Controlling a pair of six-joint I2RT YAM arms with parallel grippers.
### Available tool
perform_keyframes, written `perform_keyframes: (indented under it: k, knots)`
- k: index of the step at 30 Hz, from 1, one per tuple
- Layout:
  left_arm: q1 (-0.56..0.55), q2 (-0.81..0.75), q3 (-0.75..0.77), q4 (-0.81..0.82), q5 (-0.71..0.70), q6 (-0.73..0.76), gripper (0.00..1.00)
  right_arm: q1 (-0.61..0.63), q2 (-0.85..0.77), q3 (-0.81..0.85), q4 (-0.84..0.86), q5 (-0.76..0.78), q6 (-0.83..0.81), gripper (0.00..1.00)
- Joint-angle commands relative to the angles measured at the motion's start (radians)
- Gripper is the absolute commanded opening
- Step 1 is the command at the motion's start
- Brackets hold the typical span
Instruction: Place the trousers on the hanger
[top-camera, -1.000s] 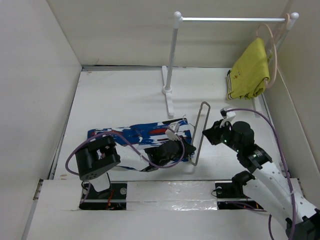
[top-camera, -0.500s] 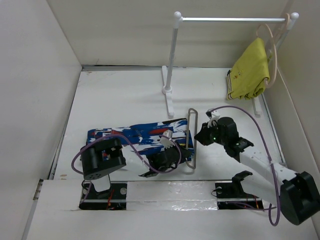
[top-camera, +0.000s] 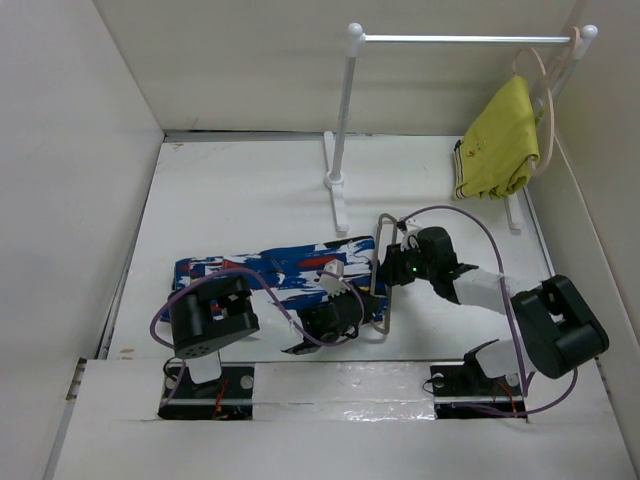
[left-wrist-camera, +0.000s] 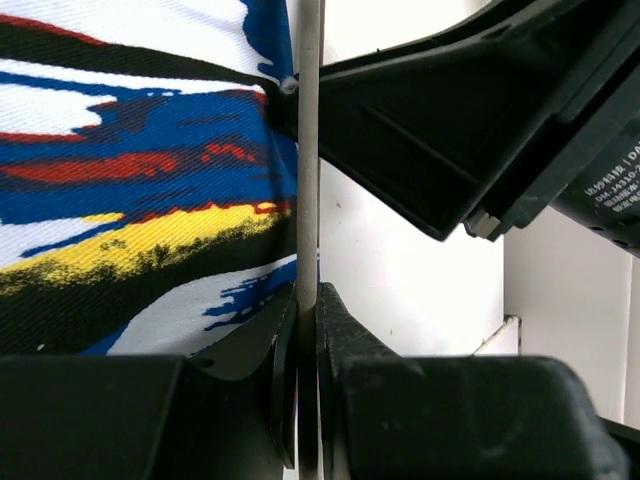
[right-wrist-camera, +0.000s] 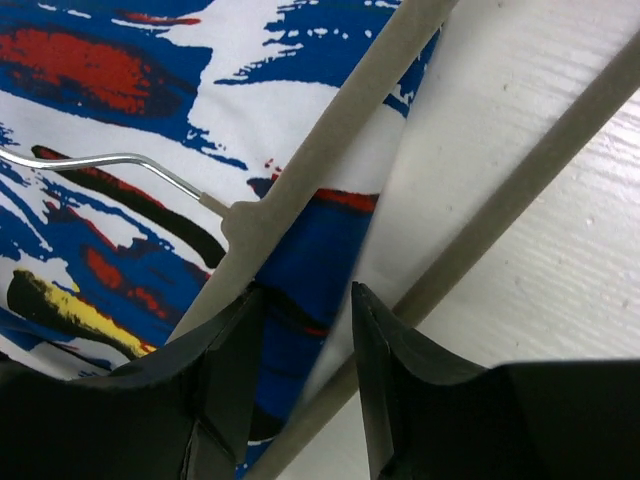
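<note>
- The left hand (left-wrist-camera: 308, 335) is nearest, low over the counter (top-camera: 250, 190). Its fingers (left-wrist-camera: 345, 330) are pressed together on a thin rod of the hanger (left-wrist-camera: 309, 150), with no gap showing beside the rod.
- The hanger lies low at the right end of the trousers (top-camera: 250, 272), its long axis running near to far. From above it shows as a slim grey loop, with its near end at the left hand and its far bend just past the right hand (right-wrist-camera: 300, 340).
- The trousers lie flat on the counter as a folded strip with the long axis running left to right, crosswise to the hanger. The left end points toward the left wall and the right end reaches the hanger.
- In the right wrist view the hanger's broad bar slants across the print, and its wire hook (right-wrist-camera: 110, 160) runs from that bar out over the fabric. A thinner rod slants over bare counter just beside the trousers' edge.
- The right hand sits just beyond the left one, at the hanger's middle. Its fingers (right-wrist-camera: 225, 380) stand apart with a moderate gap, in which the trousers' edge and a bit of the thinner rod show. I cannot tell whether they press on anything.
- Farthest back stands a white rail (top-camera: 460, 39). A yellow garment (top-camera: 500, 135) hangs on a pale beige hanger (top-camera: 545, 100) at its right end, well apart from the trousers.
</note>
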Motion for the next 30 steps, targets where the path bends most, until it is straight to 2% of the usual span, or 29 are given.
perform_keyframes:
  k: [1,4,9,10,12,13,18,23,30]
  knots:
    - [0.0,0.002,0.032,0.013,-0.049,0.023,0.0,-0.011,0.052,0.041,0.112,-0.033,-0.018,0.44]
    - [0.012,0.007,0.024,0.015,-0.029,0.016,0.0,-0.011,0.095,0.039,0.138,-0.051,-0.012,0.39]
    - [0.045,0.013,-0.002,0.05,-0.003,0.011,0.0,-0.011,0.143,0.046,0.155,-0.06,-0.005,0.4]
    - [0.046,0.011,-0.003,0.05,-0.004,0.016,0.0,-0.011,0.144,0.046,0.157,-0.068,-0.006,0.31]
    - [0.046,0.004,-0.006,0.047,-0.011,0.022,0.0,-0.011,0.134,0.04,0.168,-0.079,0.002,0.03]
    - [0.046,-0.001,-0.009,0.047,-0.02,0.023,0.0,-0.021,0.121,0.035,0.166,-0.085,0.005,0.0]
    - [0.064,-0.033,-0.045,0.038,-0.047,0.025,0.0,-0.076,-0.041,-0.017,0.142,-0.088,0.048,0.0]
    - [0.085,-0.023,-0.081,0.048,0.003,-0.015,0.0,-0.183,-0.187,-0.063,0.109,-0.157,0.094,0.0]
    - [0.095,-0.081,-0.114,0.007,-0.063,-0.004,0.0,-0.247,-0.293,-0.06,0.01,-0.217,0.095,0.0]
